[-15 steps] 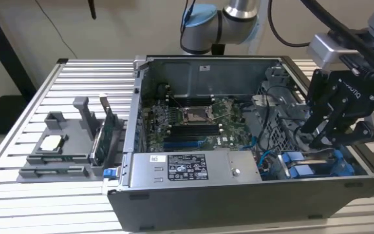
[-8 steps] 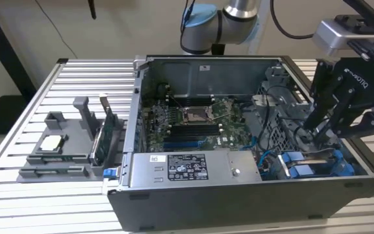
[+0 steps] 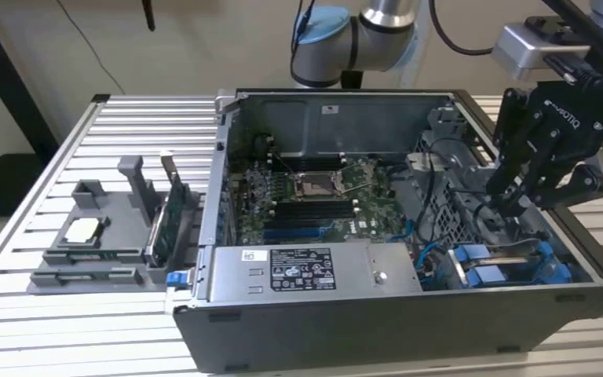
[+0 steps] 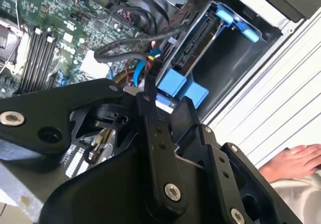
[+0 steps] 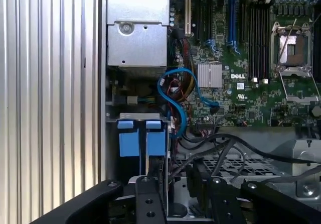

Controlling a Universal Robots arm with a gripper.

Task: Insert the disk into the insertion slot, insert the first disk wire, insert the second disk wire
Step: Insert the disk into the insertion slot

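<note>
The disk's bright blue carrier [image 3: 487, 265] sits in the insertion slot [image 3: 537, 253] at the case's front corner on the exterior view's right. Its blue tabs [image 5: 134, 141] and blue frame [image 4: 235, 23] show in both wrist views. My gripper [image 3: 514, 206] hangs inside the case just above and behind that bay, and its fingers are part open. Black wires [image 5: 235, 146] loop across the drive cage and run down beside the fingers. The black links hide whether a wire is pinched between them.
The green motherboard [image 3: 323, 196] fills the case middle, with a silver power supply box [image 3: 301, 271] at the front. A blue data cable [image 5: 175, 88] curls by the bay. A grey parts fixture [image 3: 92, 236] stands outside on the exterior view's left. A person's hand [image 4: 296, 159] rests on the slatted table.
</note>
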